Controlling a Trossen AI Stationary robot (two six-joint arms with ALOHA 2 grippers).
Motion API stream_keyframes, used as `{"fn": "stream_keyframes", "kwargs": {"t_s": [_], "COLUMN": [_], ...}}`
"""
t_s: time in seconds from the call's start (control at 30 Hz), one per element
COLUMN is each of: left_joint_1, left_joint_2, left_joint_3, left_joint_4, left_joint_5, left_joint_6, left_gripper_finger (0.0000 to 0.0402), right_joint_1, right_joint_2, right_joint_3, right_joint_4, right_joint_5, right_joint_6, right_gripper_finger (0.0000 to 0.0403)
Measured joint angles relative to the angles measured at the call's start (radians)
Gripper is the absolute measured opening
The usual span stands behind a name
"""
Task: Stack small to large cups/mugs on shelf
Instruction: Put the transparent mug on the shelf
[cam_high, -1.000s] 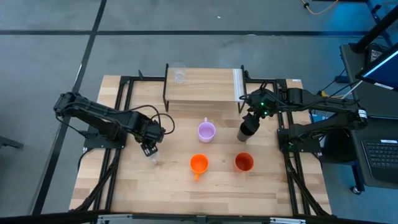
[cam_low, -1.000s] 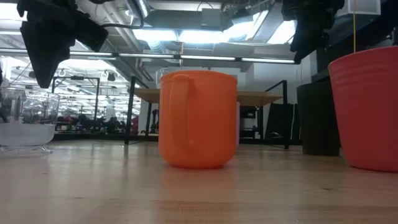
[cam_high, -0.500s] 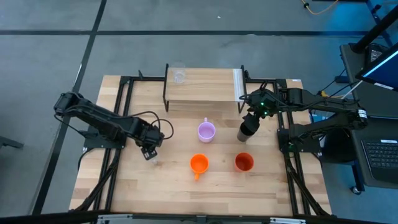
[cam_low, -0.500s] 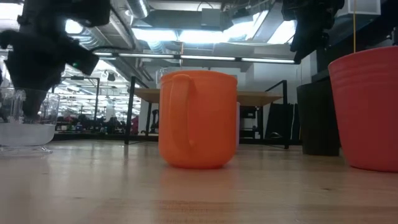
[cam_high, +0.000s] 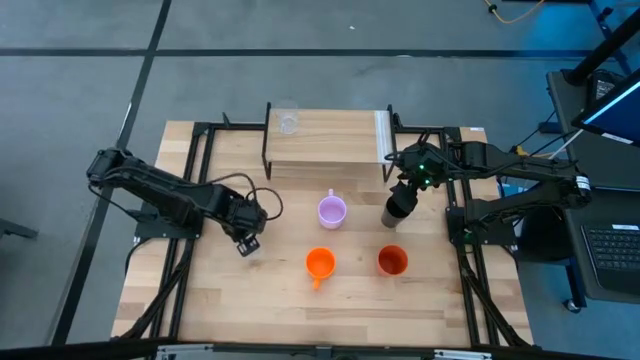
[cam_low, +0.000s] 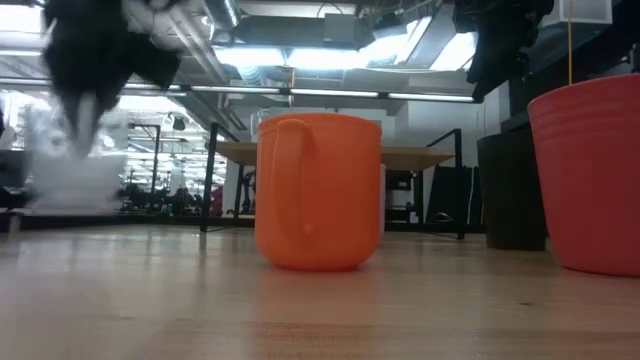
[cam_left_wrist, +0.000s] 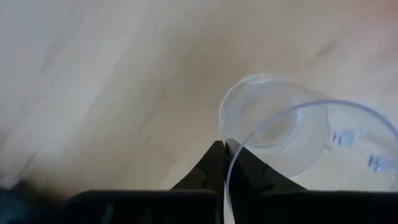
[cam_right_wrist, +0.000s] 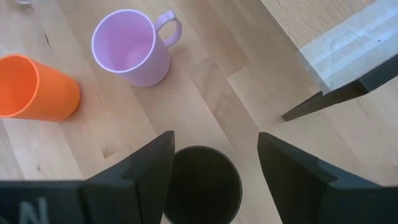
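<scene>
- Overhead view: my left gripper (cam_high: 247, 243) sits over the open tabletop (cam_high: 280, 310) with a clear glass (cam_high: 250, 246) at its tips. The shelf (cam_high: 325, 135) lies beyond it toward the far edge and across to the right, so the carry runs diagonally that way. A second clear glass (cam_high: 289, 122) already stands at the shelf's left corner, the one nearer my claw. My right gripper (cam_high: 403, 195) hovers over the black cup (cam_high: 396, 211); the lilac mug (cam_high: 332, 211) is beside it, with the orange mug (cam_high: 319, 264) and orange-red cup (cam_high: 392, 261) nearer the front.
- Low view: the glass appears lifted off the wood, blurred under the left claw. I judge it airborne.
- Left wrist view: my fingers are closed down to a thin gap, pinching the glass rim, which runs between them. The glass hangs roughly upright, mouth up.
- Right wrist view: the right fingers are spread wide, straddling the black cup's mouth without gripping it.
</scene>
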Motion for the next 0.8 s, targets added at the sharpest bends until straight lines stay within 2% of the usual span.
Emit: {"fn": "stream_keyframes", "kwargs": {"t_s": [0.1, 0.3, 0.47, 0.57, 0.73, 0.8], "left_joint_1": [0.039, 0.158, 0.295, 0.402, 0.568, 0.613], "left_joint_2": [-0.009, -0.011, -0.001, 0.027, 0.142, 0.208], "left_joint_3": [0.160, 0.514, 0.719, 0.793, 0.896, 0.941], "left_joint_4": [-0.033, -0.029, -0.021, -0.044, -0.152, -0.213], "left_joint_5": [-0.047, -0.244, -0.362, -0.348, -0.173, -0.142], "left_joint_6": [0.085, 0.298, 0.463, 0.514, 0.565, 0.593], "left_gripper_finger": [0.0002, 0.0001, 0.0001, 0.0001, 0.0000, 0.0000], "right_joint_1": [0.000, 0.000, 0.000, 0.000, 0.000, 0.000], "right_joint_2": [0.000, 0.000, 0.000, 0.000, 0.000, 0.000], "right_joint_3": [0.000, 0.000, 0.000, 0.000, 0.000, 0.000], "right_joint_4": [0.000, 0.000, 0.000, 0.000, 0.000, -0.001], "right_joint_5": [0.000, 0.000, 0.000, 0.000, 0.000, 0.000], "right_joint_6": [-0.014, -0.014, -0.016, -0.016, -0.015, -0.015], "right_gripper_finger": [0.0232, 0.0232, 0.0232, 0.0232, 0.0232, 0.0232]}}
